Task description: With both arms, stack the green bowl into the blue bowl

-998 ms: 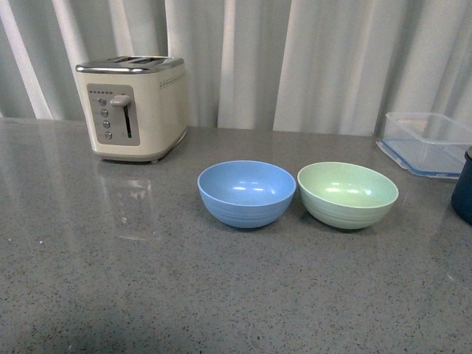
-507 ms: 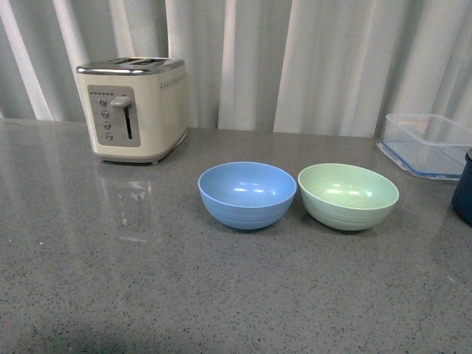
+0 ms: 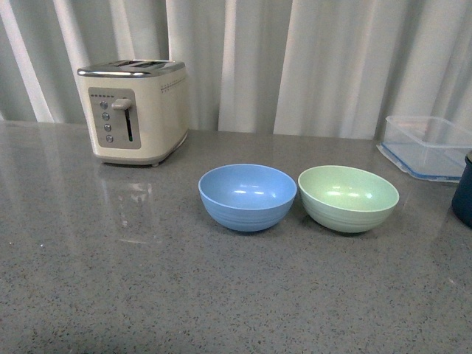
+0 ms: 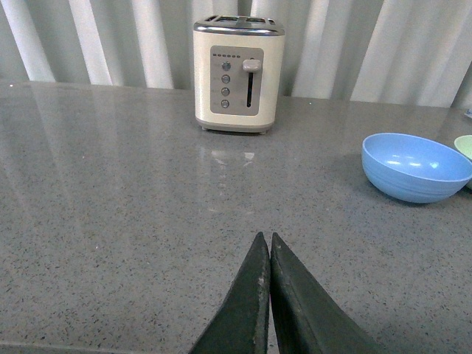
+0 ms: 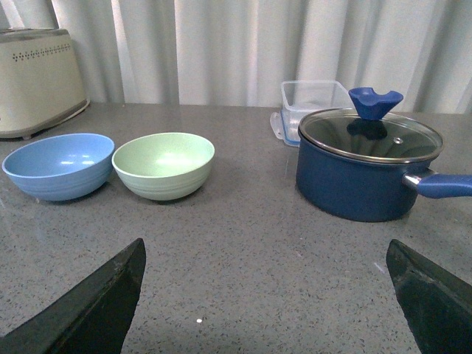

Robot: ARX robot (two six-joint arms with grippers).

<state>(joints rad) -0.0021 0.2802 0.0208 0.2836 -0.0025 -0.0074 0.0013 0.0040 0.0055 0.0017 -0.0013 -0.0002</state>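
Two bowls sit side by side on the grey counter (image 3: 147,295), the green bowl (image 3: 348,198) just right of the blue bowl (image 3: 247,196); the right gripper (image 5: 265,247), spread wide and empty, looks nearer it; the left gripper (image 4: 264,240) is pinched closed, holding nothing.

A grey countertop (image 3: 147,295) fills the lower part of all 3 views. It is flecked with fine dark and pale specks and polished enough to give soft, blurred reflections. Along its far edge hangs a pale grey-white curtain (image 3: 332,66) in broad vertical folds, closing the whole back of the scene. The light is even and diffuse, brighter on the fold crests and dimmer in the creases. Pale vertical streaks from the curtain mirror faintly in the far part of the countertop.
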